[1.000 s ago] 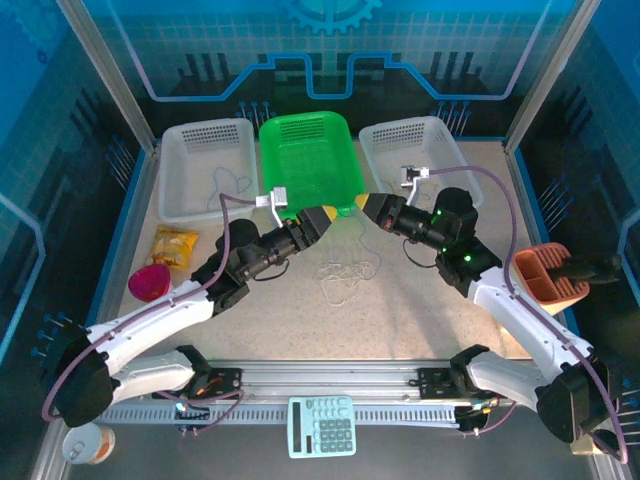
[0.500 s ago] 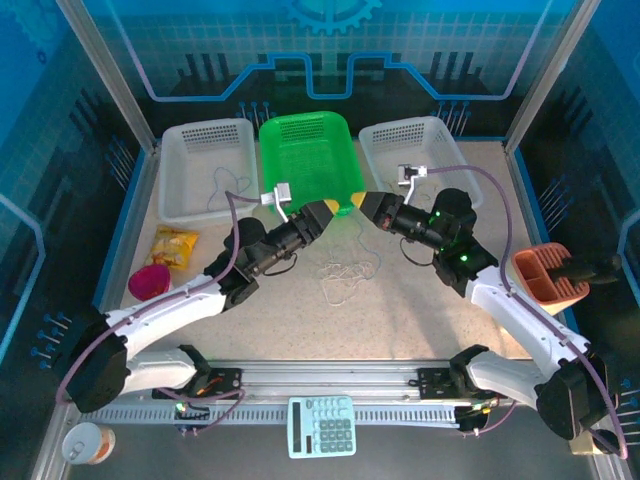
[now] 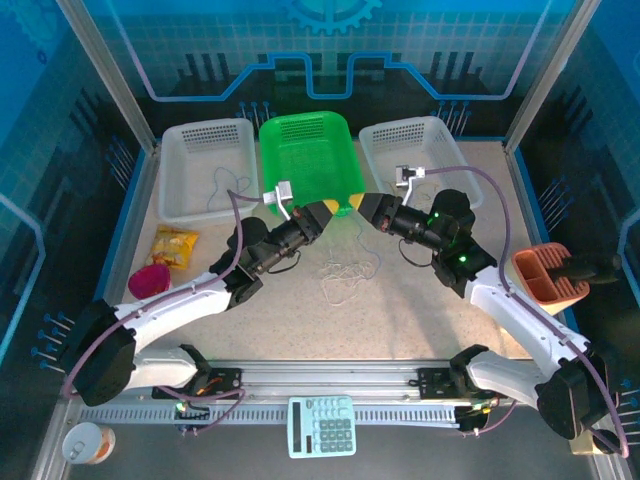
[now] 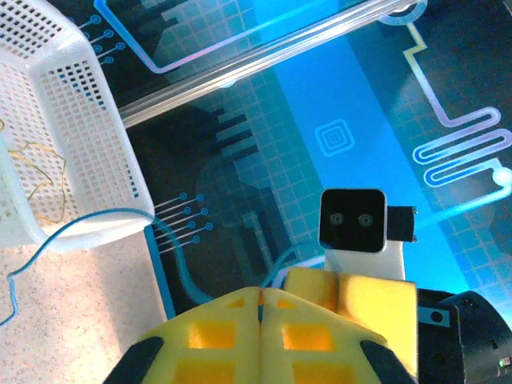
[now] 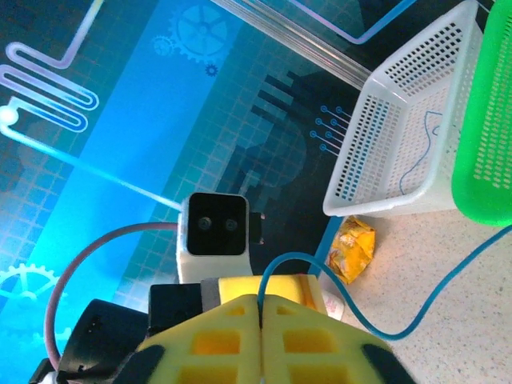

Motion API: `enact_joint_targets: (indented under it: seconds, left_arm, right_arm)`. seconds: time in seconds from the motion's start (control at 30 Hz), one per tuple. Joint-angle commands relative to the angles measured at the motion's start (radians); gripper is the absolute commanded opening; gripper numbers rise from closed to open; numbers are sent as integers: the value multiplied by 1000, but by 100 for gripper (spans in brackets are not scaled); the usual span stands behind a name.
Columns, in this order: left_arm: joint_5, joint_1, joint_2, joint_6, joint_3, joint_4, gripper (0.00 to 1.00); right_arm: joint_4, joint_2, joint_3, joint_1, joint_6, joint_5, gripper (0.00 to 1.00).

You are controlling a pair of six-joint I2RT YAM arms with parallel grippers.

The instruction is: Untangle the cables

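The left tool (image 3: 325, 212) and the right tool (image 3: 360, 203) hang nose to nose above the bench (image 3: 420, 320), their yellow tips close but apart, just in front of the green basket (image 3: 310, 150).

In the left wrist view the left tool's fingers (image 4: 216, 332) are pressed together along a thin seam, so it is closed. In the right wrist view the right tool's fingers (image 5: 212, 336) also meet along a thin seam and look closed.

A blue cable (image 5: 384, 334) rises at the top of that seam, arches over towards the left tool's tip and trails off to the right. Which of the two tools pinches it cannot be told.

The rest of the cables (image 3: 345, 272) lie in a loose whitish tangle on the bench, below and just nearer the arm bases than both tools.

One more thin blue strand (image 3: 222, 185) lies in the white basket (image 3: 205, 160) that is out to the left of the left tool. Next to that basket, on its near side, sits a yellow snack packet (image 3: 172, 245).

Beyond the right tool stands a second white basket (image 3: 415, 140). The left wrist view shows a yellow cable (image 4: 40, 172) curled inside it and another blue length (image 4: 80, 220) running past its corner.
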Motion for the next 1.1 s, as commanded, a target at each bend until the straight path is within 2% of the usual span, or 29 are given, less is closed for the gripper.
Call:
enact_joint_targets:
  seconds: [0.0,0.2,0.3,0.37,0.5,0.83,1.07]
  left_arm:
    - [22,18,-54,57,110,-89,0]
    - [115,33,-58,152,315,-364,0]
    - [168,36,-36,186,416,-451,0]
    - [194,36,-21,197,465,-484,0]
    - [224,36,-2,202,536,-516,0]
    - [266,36,10,187,631,-535,0]
    - [261,38,14,201,716,-565,0]
  right_arm:
    - [-141,-52,21,15,-120,37,44]
    - [-352,-167,3,9,-329,206,62]
    - [-366,-190,-21,9,-411,249,72]
    - [-354,-187,-24,13,-472,250,75]
    - [-343,-159,-7,23,-538,272,76]
    - [-245,-10,38,54,-561,292,78]
    - [-175,76,-22,71,-575,371,66]
